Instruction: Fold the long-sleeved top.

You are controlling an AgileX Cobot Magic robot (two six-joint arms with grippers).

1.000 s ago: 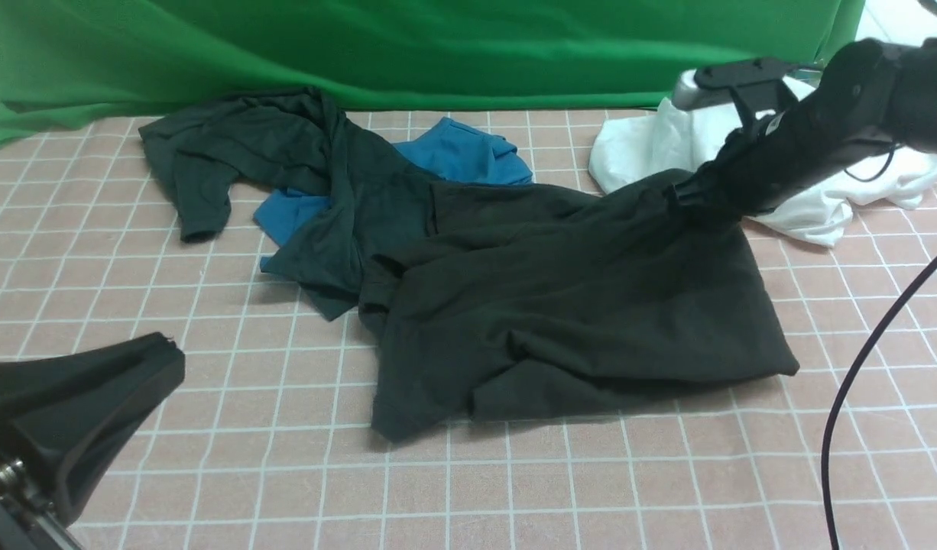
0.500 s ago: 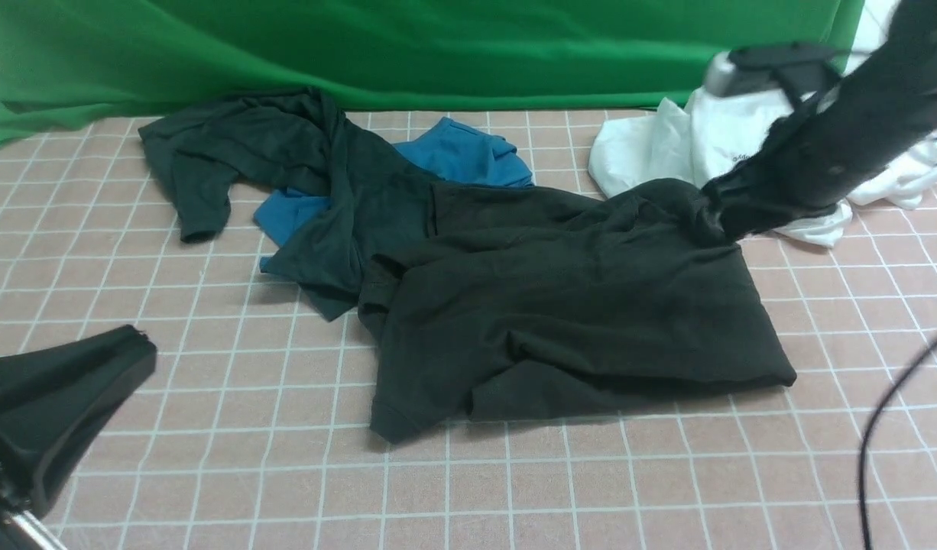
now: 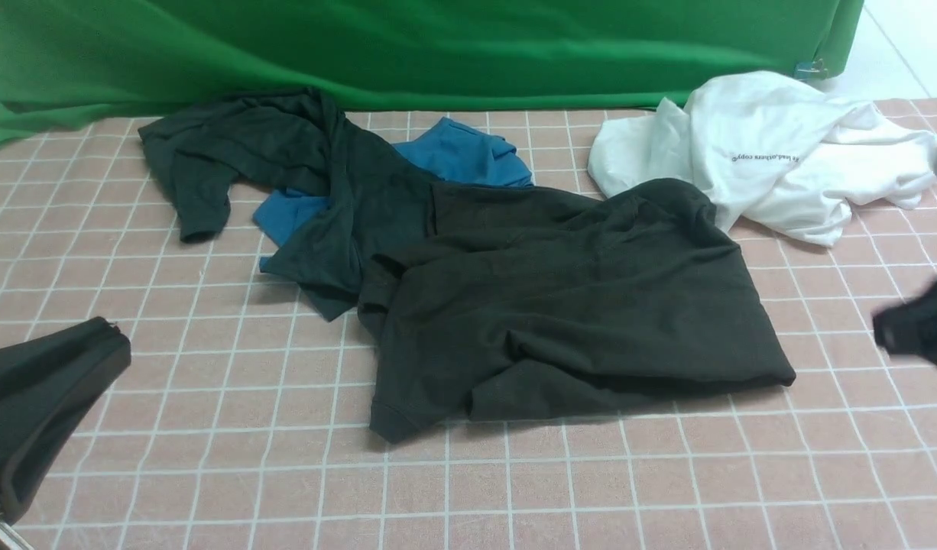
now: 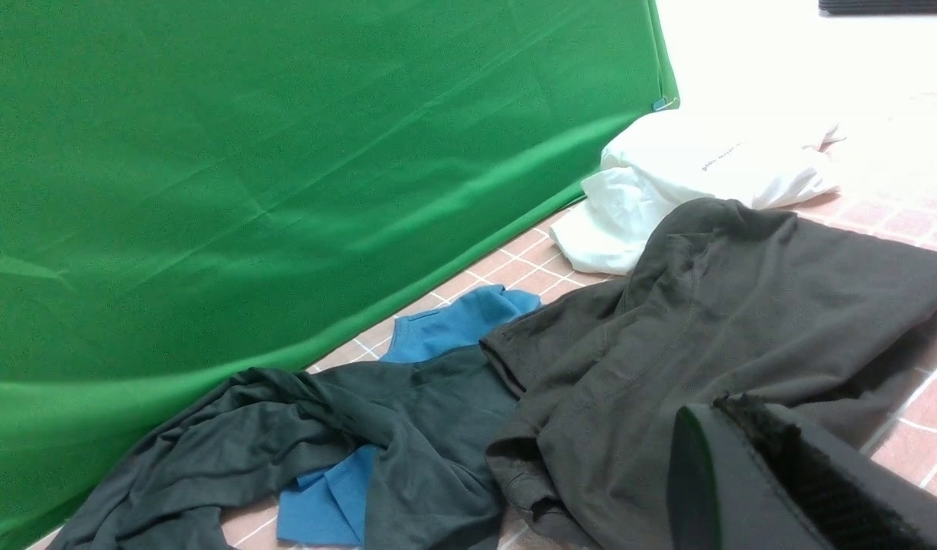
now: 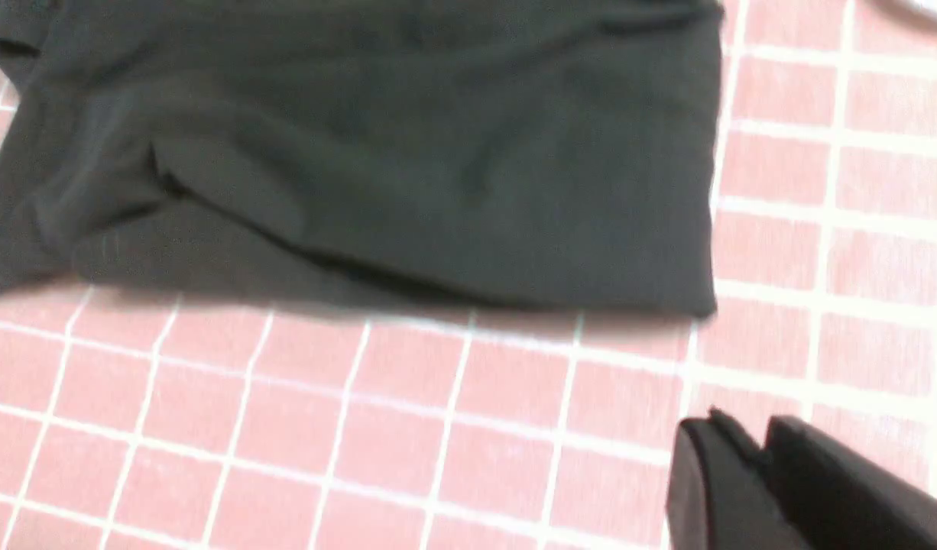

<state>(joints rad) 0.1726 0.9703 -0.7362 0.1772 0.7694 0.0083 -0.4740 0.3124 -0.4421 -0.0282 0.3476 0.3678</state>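
Front view: near worktop edge, facing far edge. Left wrist view: low, near-left corner, facing far-right. Right wrist view: close, downward. All share long-sleeved top (image 3: 575, 305) (image 4: 744, 321) (image 5: 407, 145).

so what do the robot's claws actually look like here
Both are matte black with no visible markings or cables. The left claw shows as broad, wedge-shaped fingers, with a rough textured inner pad in its wrist view. The right claw shows two blunt, flat-sided black fingertips; in the front view it is just a blurred dark shape.

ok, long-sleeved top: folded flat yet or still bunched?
Partly folded, not flat. The long-sleeved top is doubled into a rough block with a straight right edge, but it is wrinkled and one cuff sticks out.
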